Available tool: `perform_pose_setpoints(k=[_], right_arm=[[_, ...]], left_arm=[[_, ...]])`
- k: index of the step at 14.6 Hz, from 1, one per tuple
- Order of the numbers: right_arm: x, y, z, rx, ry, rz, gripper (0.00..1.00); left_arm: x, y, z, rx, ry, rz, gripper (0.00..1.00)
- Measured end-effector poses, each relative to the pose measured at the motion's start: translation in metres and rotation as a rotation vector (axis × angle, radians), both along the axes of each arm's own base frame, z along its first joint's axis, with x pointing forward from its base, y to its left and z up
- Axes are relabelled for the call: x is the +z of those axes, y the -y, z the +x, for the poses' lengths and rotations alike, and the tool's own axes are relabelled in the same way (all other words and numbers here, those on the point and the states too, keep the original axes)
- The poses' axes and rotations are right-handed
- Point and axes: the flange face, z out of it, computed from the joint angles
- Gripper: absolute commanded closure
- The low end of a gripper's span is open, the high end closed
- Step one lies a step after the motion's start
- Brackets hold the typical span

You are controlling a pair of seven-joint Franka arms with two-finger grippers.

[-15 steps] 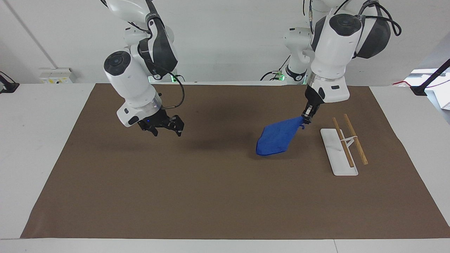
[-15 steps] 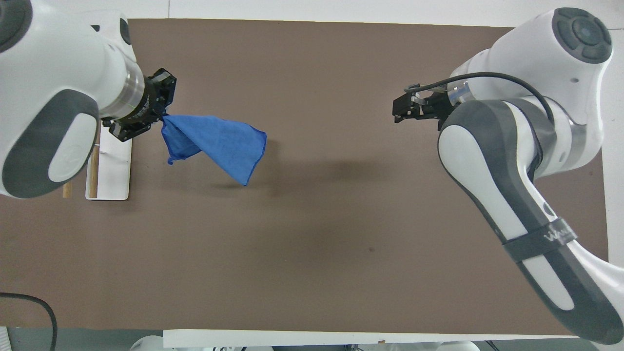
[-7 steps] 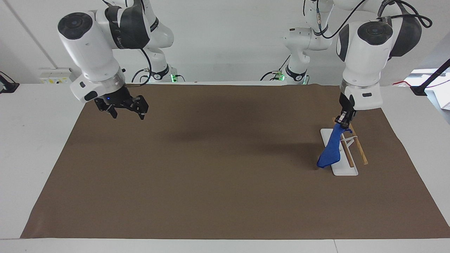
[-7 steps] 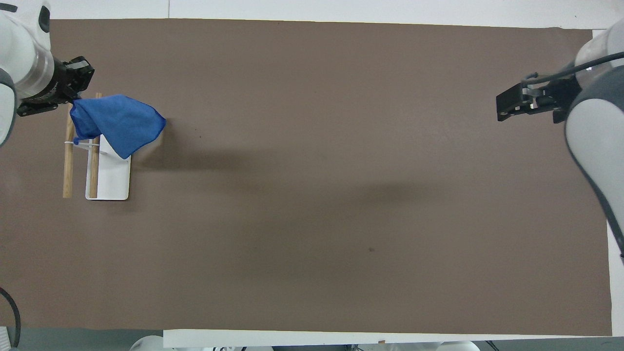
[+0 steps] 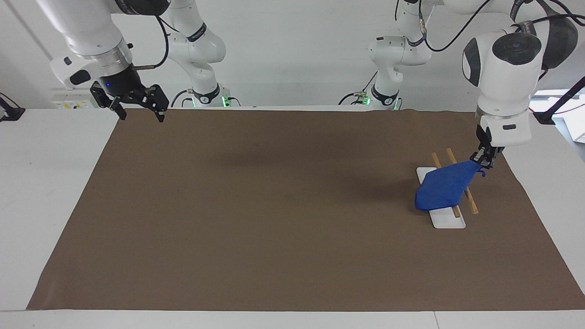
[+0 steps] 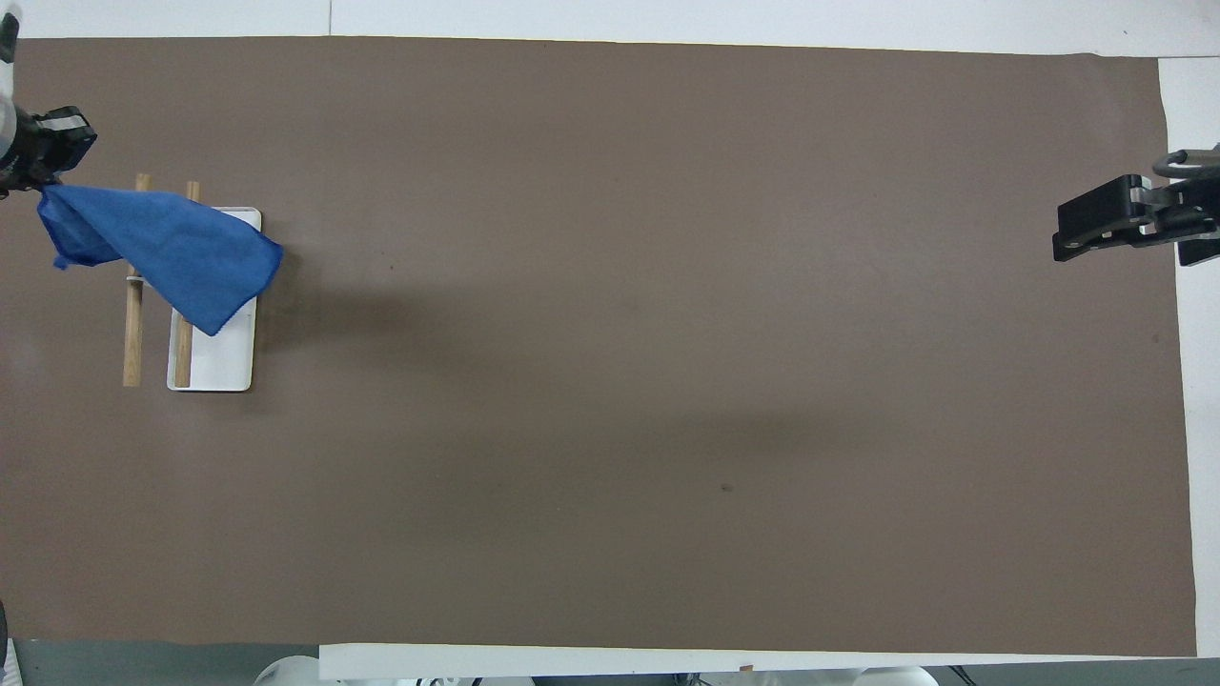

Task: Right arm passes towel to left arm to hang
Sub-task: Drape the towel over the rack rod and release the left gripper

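Right gripper (image 5: 137, 103): seen raised over the mat's corner at the right arm's end of the table, fingers spread wide, nothing held; this arm is judged to be waiting, its part done.

Brown mat (image 5: 256, 214): laid flat across the table, bare through the middle, so no obstacle is offered between the two arms.

Towel rack (image 5: 441, 214): a white base plate with two wooden rails (image 5: 470, 203), stood toward the left arm's end of the table.

Blue towel (image 5: 445, 188): carried in the air by one corner, the short tail poking out at the pinch; the body is draped across and over the rails, but whether cloth is actually resting on them cannot be told.

Left gripper (image 5: 481, 158): fingertips pinched tight on that towel corner, held just off the rack toward the mat's edge.

Risk, uneven drape: most of the cloth is seen hanging on the side toward the table's middle; if it is let go here, the towel could be pulled off the rails by its own weight.

Risk, snag: the rack looks light; it could be dragged or tipped if the cloth is caught on a rail end while being pulled.

Risk, clinging cloth: microfibre may be lifted back off by the fingers once they are parted.
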Motion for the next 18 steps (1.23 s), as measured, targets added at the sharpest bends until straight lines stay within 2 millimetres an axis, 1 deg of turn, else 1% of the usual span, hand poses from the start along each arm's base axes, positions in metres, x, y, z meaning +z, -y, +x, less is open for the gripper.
perform_pose_setpoints(k=[1, 2, 4, 5, 6, 9, 11, 12, 14, 18], right_arm=[[0.001, 0.0, -0.001, -0.001, 0.0, 0.0, 0.0], [0.0, 0.002, 0.0, -0.004, -0.002, 0.0, 0.0], [-0.003, 0.005, 0.001, -0.009, -0.007, 0.0, 0.0], [-0.004, 0.006, 0.002, -0.011, -0.009, 0.0, 0.0], [-0.004, 0.007, 0.002, -0.013, -0.01, 0.0, 0.0], [-0.006, 0.018, 0.002, -0.033, -0.014, 0.0, 0.0], [-0.008, 0.022, 0.002, -0.039, -0.018, 0.0, 0.0], [-0.009, 0.022, 0.002, -0.04, -0.02, 0.0, 0.0], [-0.009, 0.022, 0.002, -0.04, -0.022, 0.0, 0.0], [-0.009, 0.026, 0.001, -0.027, -0.025, 0.002, 0.0]], left_arm=[[-0.004, -0.011, 0.002, -0.006, 0.01, 0.0, 0.99], [-0.013, -0.021, 0.004, -0.015, 0.03, -0.004, 0.99], [-0.041, -0.043, 0.001, -0.036, 0.065, -0.017, 0.99], [-0.049, -0.054, -0.002, -0.051, 0.065, -0.018, 0.99], [-0.051, -0.064, -0.004, -0.065, 0.063, -0.016, 0.99], [-0.048, -0.094, -0.008, -0.091, 0.071, -0.005, 0.99], [-0.051, -0.114, -0.012, -0.104, 0.07, 0.002, 0.99], [-0.054, -0.12, -0.014, -0.107, 0.071, 0.002, 0.99], [-0.065, -0.125, -0.02, -0.114, 0.083, -0.004, 0.99], [-0.095, -0.135, -0.039, -0.126, 0.109, -0.027, 0.98]])
